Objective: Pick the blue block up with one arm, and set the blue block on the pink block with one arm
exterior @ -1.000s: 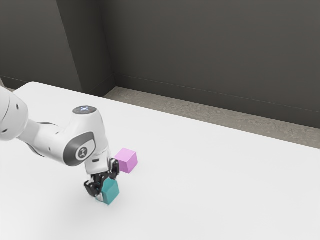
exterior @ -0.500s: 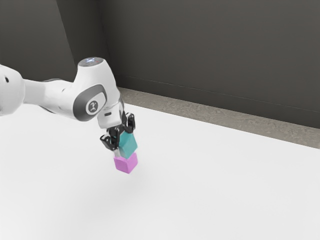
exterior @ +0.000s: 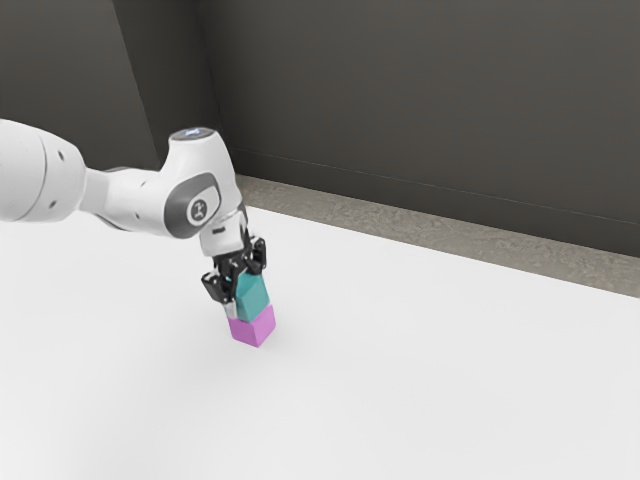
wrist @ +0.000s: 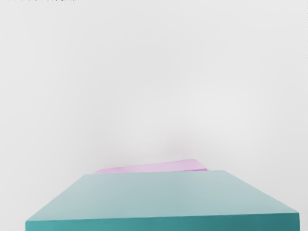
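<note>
One wall [exterior: 420, 90]: dark grey, behind the table, with a strip of grey floor [exterior: 450, 235] at its foot.
Table [exterior: 450, 380]: white and flat; it carries the two blocks toward the exterior view's left. In the wrist view it spreads pale beyond them [wrist: 154, 72].
Arm [exterior: 150, 195]: white, coming in from the exterior view's left and bending down over the blocks.
Gripper [exterior: 238, 285]: black, pointing down, its fingers clamped on the blue block from two sides.
Blue block [exterior: 252, 293]: teal, upright, held right over the pink block with its underside at the pink top; I cannot tell whether a gap is left. In the wrist view it lies just under the hand [wrist: 163, 202].
Blue block's axis: it looks like a cube, with no longer side; its top is level and its faces run nearly in line with the pink block's.
Pink block [exterior: 253, 327]: on the table under the blue one; in the wrist view a thin edge of it [wrist: 159, 167] peeks past the blue block's far edge.
</note>
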Controlling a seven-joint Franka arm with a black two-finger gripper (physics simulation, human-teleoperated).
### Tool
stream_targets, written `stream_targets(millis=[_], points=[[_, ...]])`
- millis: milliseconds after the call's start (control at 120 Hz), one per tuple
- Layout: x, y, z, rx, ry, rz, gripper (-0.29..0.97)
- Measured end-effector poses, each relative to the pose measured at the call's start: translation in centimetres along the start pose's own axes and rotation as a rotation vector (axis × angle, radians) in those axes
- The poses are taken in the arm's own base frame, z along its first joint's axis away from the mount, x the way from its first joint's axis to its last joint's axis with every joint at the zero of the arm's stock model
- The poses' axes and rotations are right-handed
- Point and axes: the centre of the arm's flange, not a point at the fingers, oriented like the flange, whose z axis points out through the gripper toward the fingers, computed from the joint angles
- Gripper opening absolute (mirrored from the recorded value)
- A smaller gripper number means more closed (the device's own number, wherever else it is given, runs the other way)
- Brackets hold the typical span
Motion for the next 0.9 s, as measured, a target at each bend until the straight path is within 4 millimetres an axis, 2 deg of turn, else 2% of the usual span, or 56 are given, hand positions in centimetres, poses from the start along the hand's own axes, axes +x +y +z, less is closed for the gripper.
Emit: stream_targets(millis=[67,142,350,467,533,600,658,717,775,808,850,900], points=[[0.0,0.0,0.2,-0.004,0.003,0.007,0.30],[0.1,0.1,0.3,-0.011,0.005,0.016,0.43],[0.1,0.2,0.3,-0.021,0.006,0.035,0.56],[0.1,0.2,-0.3,-0.015,0.005,0.044,0.61],[0.1,0.1,-1.5,0.004,0.000,0.047,0.63],[-0.2,0.1,-4.0,0.044,-0.012,0.047,0.64],[0.0,0.4,-7.4,0.089,-0.025,0.053,0.65],[1.0,1.7,-13.5,0.145,-0.039,0.050,0.66],[2.1,3.1,-21.0,0.189,-0.051,0.030,0.66],[2.7,3.6,-24.4,0.191,-0.051,0.011,0.67],[3.4,4.0,-27.4,0.177,-0.047,-0.012,0.67],[4.0,3.9,-28.5,0.132,-0.035,-0.043,0.67]])
